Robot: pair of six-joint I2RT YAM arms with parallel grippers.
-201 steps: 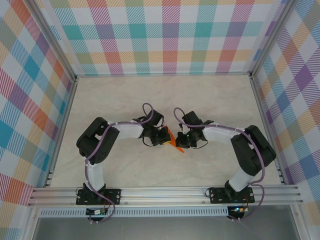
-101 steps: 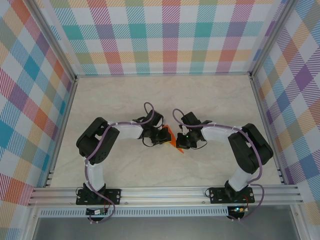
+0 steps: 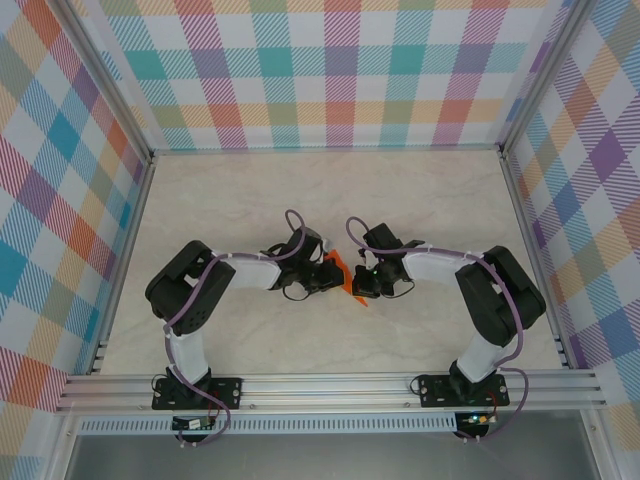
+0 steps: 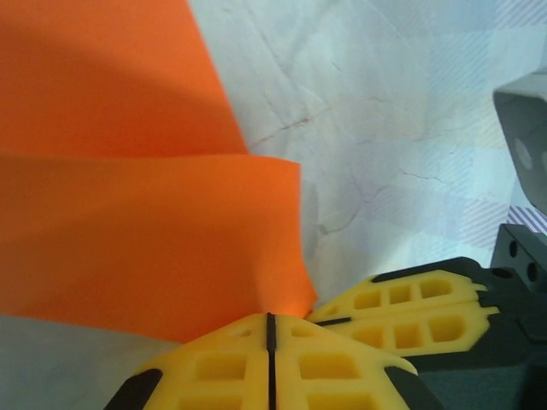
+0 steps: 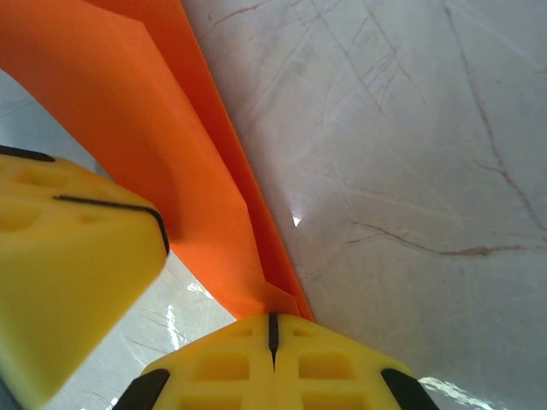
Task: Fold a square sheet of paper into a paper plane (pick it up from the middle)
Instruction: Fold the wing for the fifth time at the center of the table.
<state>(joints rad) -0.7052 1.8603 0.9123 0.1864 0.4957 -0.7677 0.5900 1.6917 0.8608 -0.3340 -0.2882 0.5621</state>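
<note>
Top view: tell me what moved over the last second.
The left gripper and its arm slid slightly to the left. The right arm edged a little leftward. Nothing was let go: the right gripper stays shut on the orange paper, over the table.

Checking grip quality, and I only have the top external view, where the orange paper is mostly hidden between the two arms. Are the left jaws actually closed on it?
Observer: No. The left wrist view shows the left jaws shut, their tips against the orange paper but not pinching it.
Operator: And the right side?
Observer: The right jaws are shut too, gripping a thin folded edge.
Operator: Is the sheet flat?
Observer: No. Both wrist views show folded layers overlapping.
</note>
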